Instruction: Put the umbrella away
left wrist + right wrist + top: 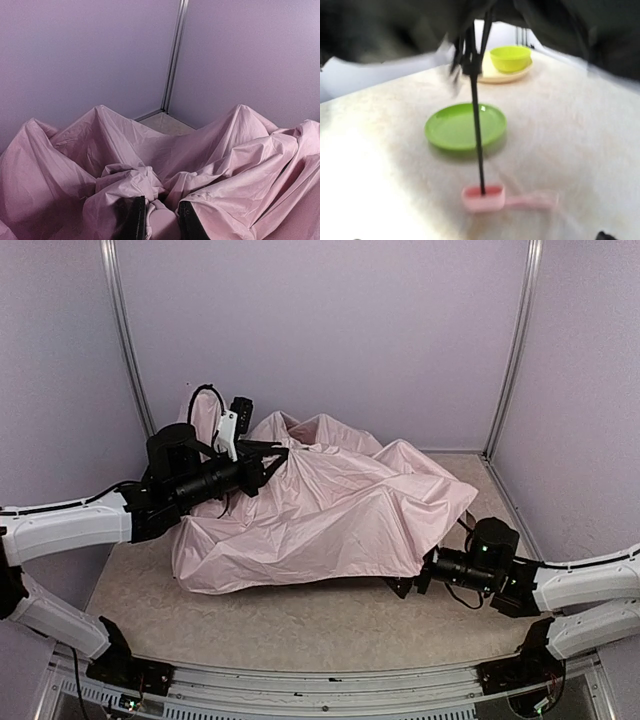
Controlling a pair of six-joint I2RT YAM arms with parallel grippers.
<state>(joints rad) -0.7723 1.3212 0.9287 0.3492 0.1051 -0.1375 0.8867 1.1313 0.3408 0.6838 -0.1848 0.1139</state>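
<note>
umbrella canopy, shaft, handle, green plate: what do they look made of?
Umbrella canopy: thin synthetic fabric, slight sheen, sharp crumpled creases.
Shaft: thin, straight, black; probably metal, but the view is blurred.
Handle: pale pink, smooth; likely moulded plastic.
Green plate: uniform colour, glossy rim; probably plastic.

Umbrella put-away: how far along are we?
Done: nothing visible. The umbrella is held up spread over the table, shaft extended to the handle. In hand: left gripper is shut on a pink umbrella part among the folds; right gripper sits at its edge, grip unclear. Remaining: collapse, fold, stow.
</note>
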